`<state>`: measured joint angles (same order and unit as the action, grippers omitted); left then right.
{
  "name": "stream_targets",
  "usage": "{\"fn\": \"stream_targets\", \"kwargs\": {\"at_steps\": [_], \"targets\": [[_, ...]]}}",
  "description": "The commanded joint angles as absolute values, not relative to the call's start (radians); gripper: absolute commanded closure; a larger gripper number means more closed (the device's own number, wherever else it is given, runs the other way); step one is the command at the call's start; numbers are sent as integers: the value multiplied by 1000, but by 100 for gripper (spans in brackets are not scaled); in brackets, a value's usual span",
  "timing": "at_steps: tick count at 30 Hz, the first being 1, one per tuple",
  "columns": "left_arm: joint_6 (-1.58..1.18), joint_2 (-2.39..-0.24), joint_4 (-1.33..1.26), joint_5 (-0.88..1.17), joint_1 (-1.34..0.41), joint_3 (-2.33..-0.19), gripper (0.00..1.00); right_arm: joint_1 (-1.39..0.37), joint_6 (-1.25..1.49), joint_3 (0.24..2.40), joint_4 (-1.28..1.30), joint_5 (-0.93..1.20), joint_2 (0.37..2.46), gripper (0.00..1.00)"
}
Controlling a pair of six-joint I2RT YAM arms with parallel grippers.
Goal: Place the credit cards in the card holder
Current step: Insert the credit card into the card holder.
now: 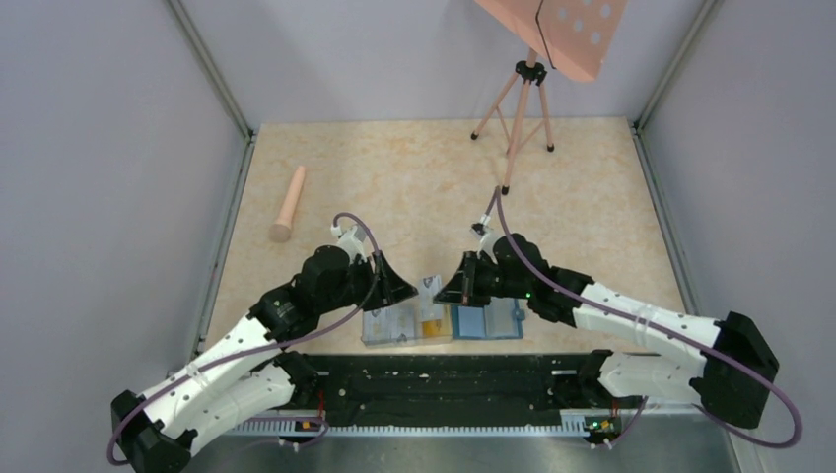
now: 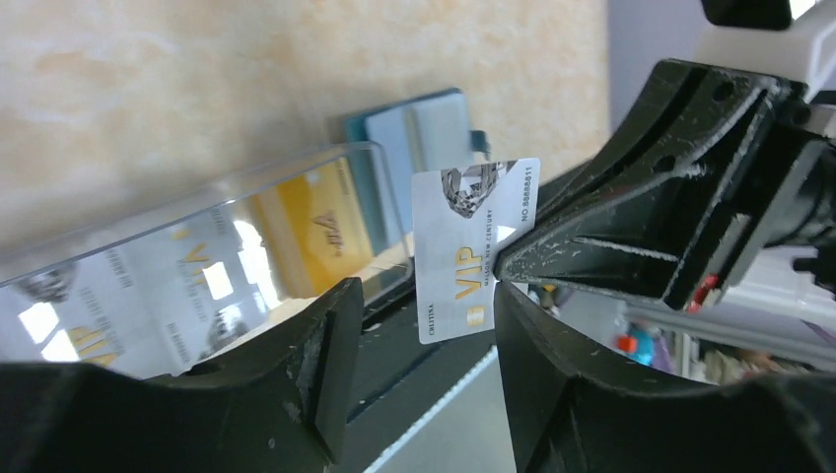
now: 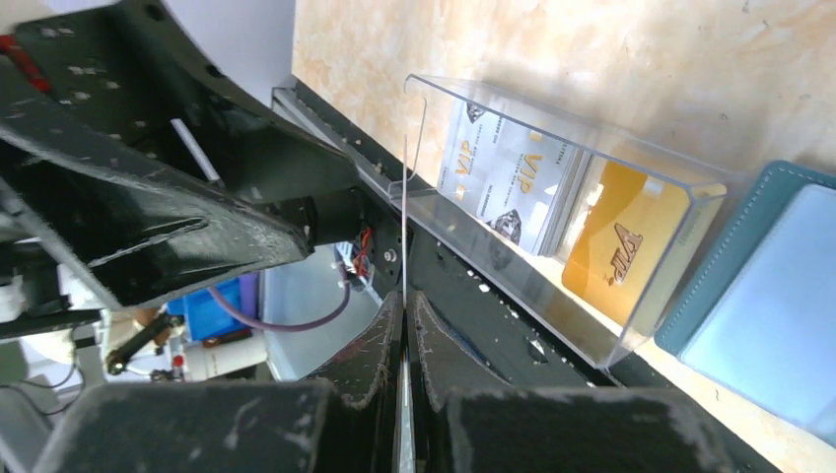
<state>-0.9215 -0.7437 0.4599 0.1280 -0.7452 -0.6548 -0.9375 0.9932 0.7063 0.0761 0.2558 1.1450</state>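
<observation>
White credit card is clamped by one edge in the right jaws, seemingly offered to the left jaws, apart near it. Teal card holder lies open on the bench

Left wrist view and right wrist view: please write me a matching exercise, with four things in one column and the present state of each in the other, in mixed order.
Things:
1. right gripper
2. left gripper
3. yellow card
4. card holder

States:
a. open, gripping nothing
b. lies open on the table, beside the clear box
c. shut on a white VIP card
d. inside the clear box

Pairs: 1-c, 2-a, 3-d, 4-b
</observation>
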Motion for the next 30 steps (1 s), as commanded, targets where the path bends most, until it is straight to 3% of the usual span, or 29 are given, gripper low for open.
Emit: {"fn": "stream_targets", "kwargs": {"at_steps": [1,9,19,21,26,30], "targets": [[-983,-748,136,343,-730,-585,43,-880,1033,649,25,352,1014,100],[-1051,-811,-69,479,-725,-541,47,-837,1140,555,-134,455,939,100],[-1057,-838,-71,502,-724,-541,66,-818,1166,539,-174,459,931,100],[-1057,-837,-71,504,-724,-539,66,-814,1169,533,-184,466,934,100],[-1029,-849,-5,480,-723,-557,54,-805,1182,526,-204,478,925,100],[-1037,-848,-28,501,-723,-557,59,-796,1170,524,-186,476,920,100]]}}
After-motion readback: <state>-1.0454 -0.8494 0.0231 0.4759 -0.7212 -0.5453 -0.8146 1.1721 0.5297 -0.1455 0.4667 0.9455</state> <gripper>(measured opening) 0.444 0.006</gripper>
